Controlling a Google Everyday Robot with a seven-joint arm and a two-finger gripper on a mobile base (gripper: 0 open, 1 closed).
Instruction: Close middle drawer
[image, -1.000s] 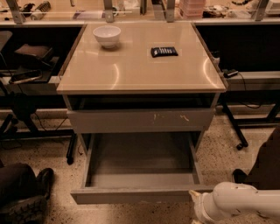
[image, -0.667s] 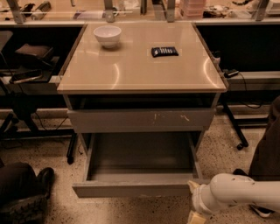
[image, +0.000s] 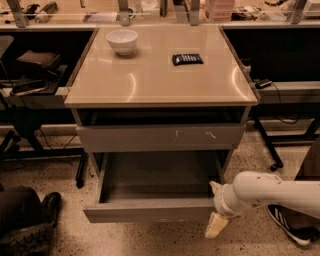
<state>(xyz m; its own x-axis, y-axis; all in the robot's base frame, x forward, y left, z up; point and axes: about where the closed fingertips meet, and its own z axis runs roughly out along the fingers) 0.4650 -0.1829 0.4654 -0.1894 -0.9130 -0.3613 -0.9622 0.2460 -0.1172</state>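
The middle drawer is pulled out of the cabinet, a deep grey empty box with a plain grey front facing me. Above it sits the grey drawer front with pale scratch marks, pushed in. My gripper comes in from the right on a white arm and is at the right end of the middle drawer's front. Its fingers are spread: one cream fingertip shows at the drawer's inner corner and the other fingertip hangs in front of the drawer front.
The beige cabinet top carries a white bowl and a black flat object. A person's dark shoes are on the floor at lower left. Another shoe is at lower right. Black desk frames stand on both sides.
My arm has moved left and up to the drawer front's right end. The drawer front sits a little further in than a second ago.
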